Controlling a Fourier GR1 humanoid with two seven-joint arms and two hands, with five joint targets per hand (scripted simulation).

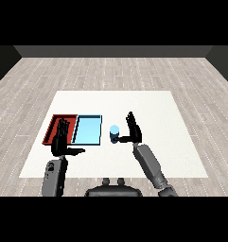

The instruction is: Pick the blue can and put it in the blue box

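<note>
Blue can (114,133) upright on the white worktop (158,118), just right of the light blue tray (88,130) and outside it. Not yet lifted, by the look of it.

Right hand (133,128) set just beside the can on its right side. Fingers straight and pointing up, held close together, thumb reaching toward the can near its lower half. Cannot tell whether the thumb touches the can or falls just short. Nothing curled round it yet.

Left hand (60,139) sits over the near edge of the red tray (54,124), fingers straight and relaxed, thumb out to the side, holding nothing (idle, as far as this task goes).

Step in hand, as I judge it: the approach to the grasp. The hand is at the can, the closing is not done.

Next move calls for the right hand to shift a little left so the can sits between thumb and fingers, then curl round it. After that a lift clear of the worktop, a short carry left over the near wall of the light blue tray, and a set-down inside. The path is short, the two being close neighbours. The red tray lies just beyond the blue one, so the carry should stop before it.
</note>
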